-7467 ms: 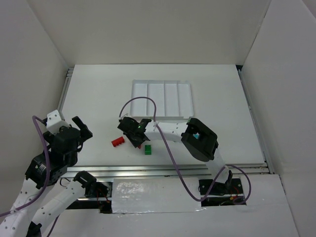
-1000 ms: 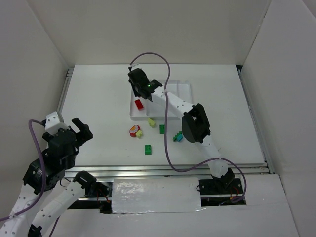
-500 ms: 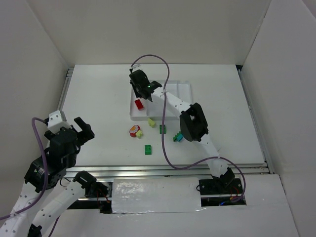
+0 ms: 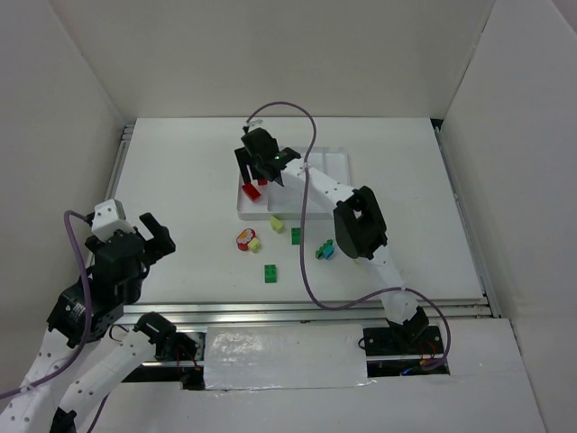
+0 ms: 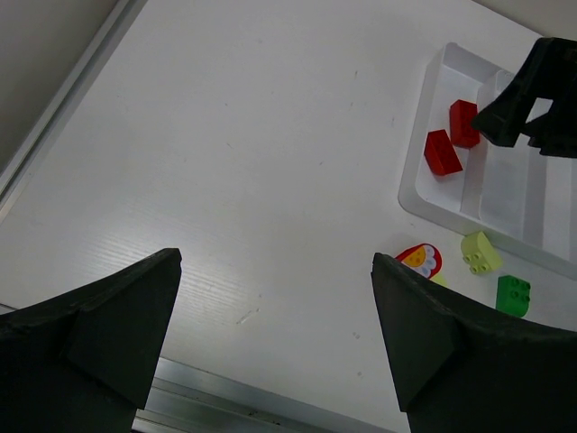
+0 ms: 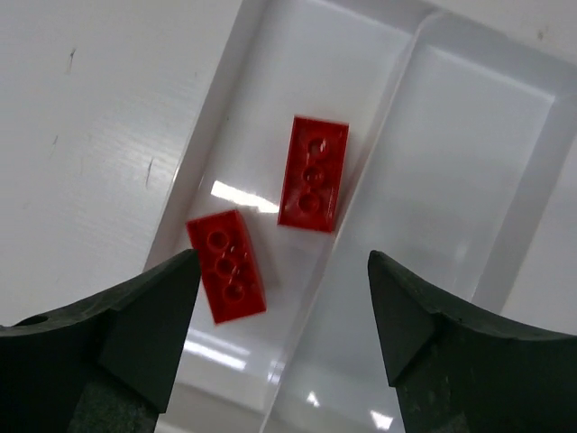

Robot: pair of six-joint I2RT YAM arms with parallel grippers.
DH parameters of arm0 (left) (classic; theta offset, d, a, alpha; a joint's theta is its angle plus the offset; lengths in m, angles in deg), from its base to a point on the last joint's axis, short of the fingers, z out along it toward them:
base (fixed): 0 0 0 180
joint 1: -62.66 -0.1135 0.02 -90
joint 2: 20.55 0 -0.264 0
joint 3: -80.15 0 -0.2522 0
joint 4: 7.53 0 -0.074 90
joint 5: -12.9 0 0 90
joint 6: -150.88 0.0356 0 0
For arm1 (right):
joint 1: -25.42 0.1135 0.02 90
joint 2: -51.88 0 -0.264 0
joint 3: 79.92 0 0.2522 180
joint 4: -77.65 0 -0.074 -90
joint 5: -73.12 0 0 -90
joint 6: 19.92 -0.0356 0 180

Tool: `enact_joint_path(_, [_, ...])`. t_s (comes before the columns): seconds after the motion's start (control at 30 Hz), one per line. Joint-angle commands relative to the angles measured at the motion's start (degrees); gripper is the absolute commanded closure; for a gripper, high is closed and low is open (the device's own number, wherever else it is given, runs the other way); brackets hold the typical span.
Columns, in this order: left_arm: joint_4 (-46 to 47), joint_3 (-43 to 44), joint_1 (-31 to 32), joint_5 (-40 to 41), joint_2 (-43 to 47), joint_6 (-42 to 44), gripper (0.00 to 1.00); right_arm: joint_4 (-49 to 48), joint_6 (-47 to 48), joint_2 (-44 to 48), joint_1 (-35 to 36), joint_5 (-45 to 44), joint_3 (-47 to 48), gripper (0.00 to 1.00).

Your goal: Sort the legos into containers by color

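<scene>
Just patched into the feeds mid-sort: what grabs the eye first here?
The right gripper, jaws open, hangs over the leftmost compartment of the white tray, where two red bricks lie apart. Loose bricks in green, yellow-green and cyan are scattered on the table on the near side of the tray. The left gripper hovers open at the near left.
</scene>
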Motion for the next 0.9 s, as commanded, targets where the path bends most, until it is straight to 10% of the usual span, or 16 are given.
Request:
enact_joint_path(0.0, [2.9, -0.1, 0.1, -1.1, -0.9, 2.2, 0.01, 2.3, -8.7, 13.9, 2.1, -1.9, -6.4, 0.17])
enact_joint_path(0.07, [3.5, 0.0, 0.2, -2.8, -1.3, 2.5, 0.00, 3.9, -16.1, 20.1, 4.5, -4.7, -11.2, 0.01])
enact_joint_path(0.27, [5.5, 0.1, -0.1, -7.5, -3.9, 5.0, 0.00, 2.2, -33.1, 30.6, 11.7, -12.8, -33.3, 0.00])
enact_joint_path(0.87, [5.7, -0.9, -0.1, -7.5, -0.4, 5.3, 0.00, 17.8, -56.7, 8.4, 20.2, -20.3, -18.3, 0.00])
